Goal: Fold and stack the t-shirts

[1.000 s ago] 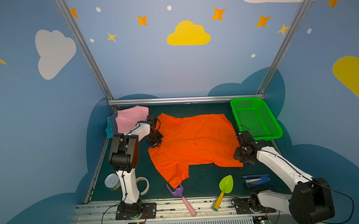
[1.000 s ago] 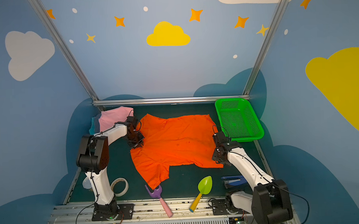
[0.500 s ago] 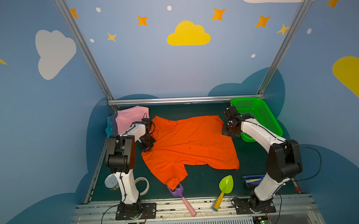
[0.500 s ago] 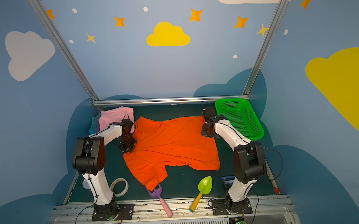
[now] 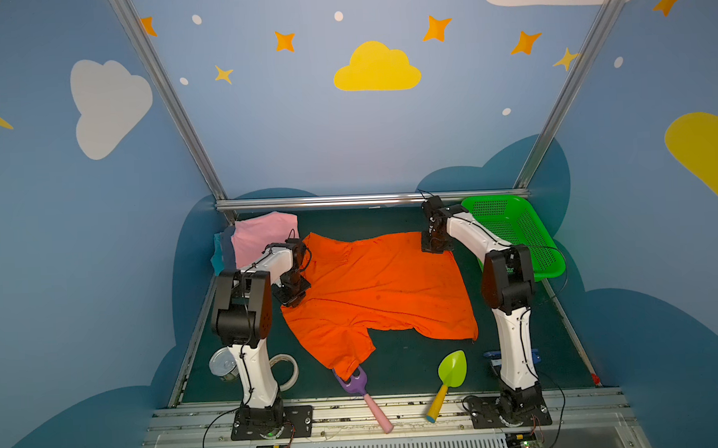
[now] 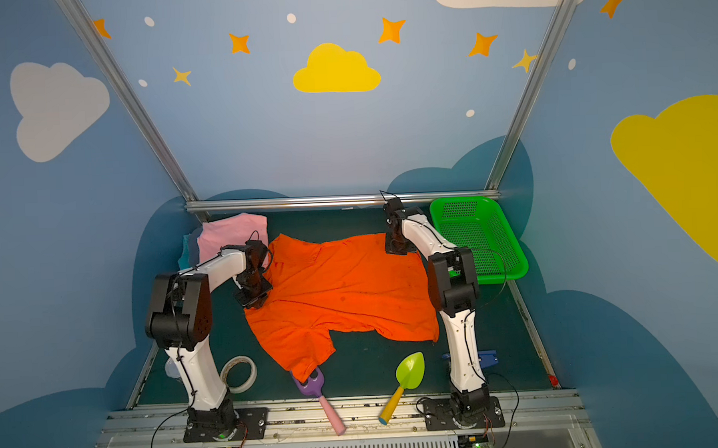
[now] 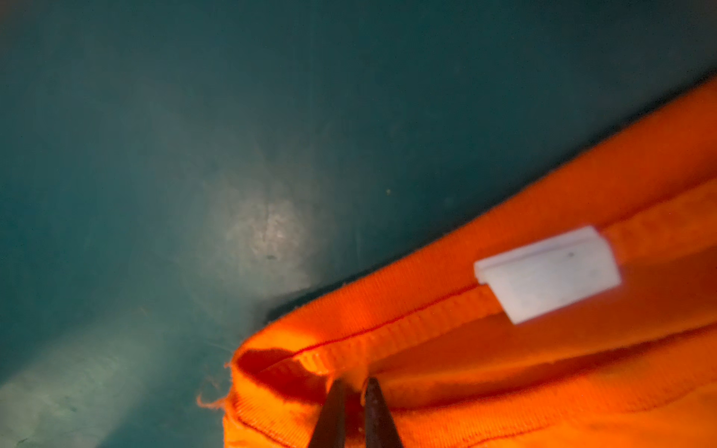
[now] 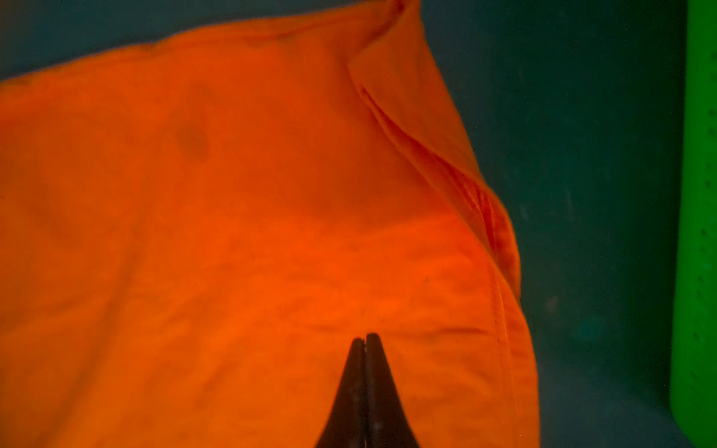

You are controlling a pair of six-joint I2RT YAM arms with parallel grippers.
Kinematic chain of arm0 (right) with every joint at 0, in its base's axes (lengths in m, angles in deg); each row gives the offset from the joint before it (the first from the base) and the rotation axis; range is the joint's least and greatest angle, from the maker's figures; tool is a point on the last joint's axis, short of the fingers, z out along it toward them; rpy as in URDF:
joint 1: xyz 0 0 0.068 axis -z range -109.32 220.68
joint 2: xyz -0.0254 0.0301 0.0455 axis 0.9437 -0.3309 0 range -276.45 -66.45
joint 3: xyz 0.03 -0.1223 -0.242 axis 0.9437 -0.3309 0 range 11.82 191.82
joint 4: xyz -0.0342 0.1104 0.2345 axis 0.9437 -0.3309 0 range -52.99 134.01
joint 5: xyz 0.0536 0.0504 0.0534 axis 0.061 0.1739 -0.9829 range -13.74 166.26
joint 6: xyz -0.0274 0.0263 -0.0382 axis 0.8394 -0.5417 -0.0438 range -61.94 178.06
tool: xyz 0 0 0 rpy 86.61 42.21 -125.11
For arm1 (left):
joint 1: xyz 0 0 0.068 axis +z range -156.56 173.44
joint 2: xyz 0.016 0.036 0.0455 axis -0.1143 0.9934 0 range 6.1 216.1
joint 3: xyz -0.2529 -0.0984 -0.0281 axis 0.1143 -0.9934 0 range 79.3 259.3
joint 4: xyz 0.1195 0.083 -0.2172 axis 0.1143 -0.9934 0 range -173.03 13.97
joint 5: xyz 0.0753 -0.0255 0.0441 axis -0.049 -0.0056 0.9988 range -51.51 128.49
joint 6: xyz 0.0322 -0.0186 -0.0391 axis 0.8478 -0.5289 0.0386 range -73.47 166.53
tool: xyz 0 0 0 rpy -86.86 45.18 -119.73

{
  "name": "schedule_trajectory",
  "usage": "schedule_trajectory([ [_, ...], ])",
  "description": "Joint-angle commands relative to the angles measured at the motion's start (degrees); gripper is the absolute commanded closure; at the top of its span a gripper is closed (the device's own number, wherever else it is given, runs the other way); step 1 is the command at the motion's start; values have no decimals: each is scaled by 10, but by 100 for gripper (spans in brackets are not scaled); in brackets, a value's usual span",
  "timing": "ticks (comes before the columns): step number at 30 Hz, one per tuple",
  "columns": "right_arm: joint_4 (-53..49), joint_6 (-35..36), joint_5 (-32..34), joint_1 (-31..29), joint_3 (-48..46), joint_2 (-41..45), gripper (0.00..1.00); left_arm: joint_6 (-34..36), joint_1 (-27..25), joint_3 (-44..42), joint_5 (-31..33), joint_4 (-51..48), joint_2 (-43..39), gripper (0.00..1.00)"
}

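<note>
Your one basket (image 5: 533, 242), green and perforated, sits at the far right corner of the table (image 5: 349, 221). Its mesh floor shows bare from wall to wall. A tin can (image 5: 223, 364) stands at the near left corner. You see it clearly in a top view, while in a top view (image 6: 170, 368) the left arm nearly hides it. You cannot tell what it holds.

Count four shirts. The orange shirt (image 5: 376, 286) lies spread across the middle of the table. Three folded ones are stacked at the far left corner: the pink shirt (image 5: 262, 237) on top, with the grey-blue shirt (image 5: 227, 255) and the teal shirt (image 5: 216, 258) peeking out beneath it.

Your left gripper (image 7: 355, 382) is nearly closed, pinching the orange collar. Only its wrist view shows the white label (image 7: 547, 273) sewn inside that collar. The jaws of your right gripper (image 8: 366, 335) are pressed fully together, with the tips on the far right corner of the orange shirt. No cloth is caught there.

Two toy tools lie near the front edge: a purple fork (image 5: 352, 383), its head touching the orange sleeve, and a green trowel (image 5: 451, 370). One tape roll (image 6: 239, 373) lies beside the can.
</note>
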Motion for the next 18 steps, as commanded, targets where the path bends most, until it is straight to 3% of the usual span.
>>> schedule_trajectory([
  [1, -58, 25, 8, 2, 84, -50, 100, 2, -1, 16, 1, -22, 15, 86],
  [6, -101, 39, -1, 6, 195, -135, 100, 5, 0, 27, -1, -24, 26, 86],
  [8, -91, 52, 5, 9, 197, -147, 100, 6, 1, 29, -5, -24, 30, 86],
  [15, -62, 49, 121, 25, 202, -172, 100, 10, 6, 22, -6, -22, 35, 86],
  [18, -23, 53, 117, 36, 206, -166, 100, 12, 12, 17, -7, -23, 39, 86],
])
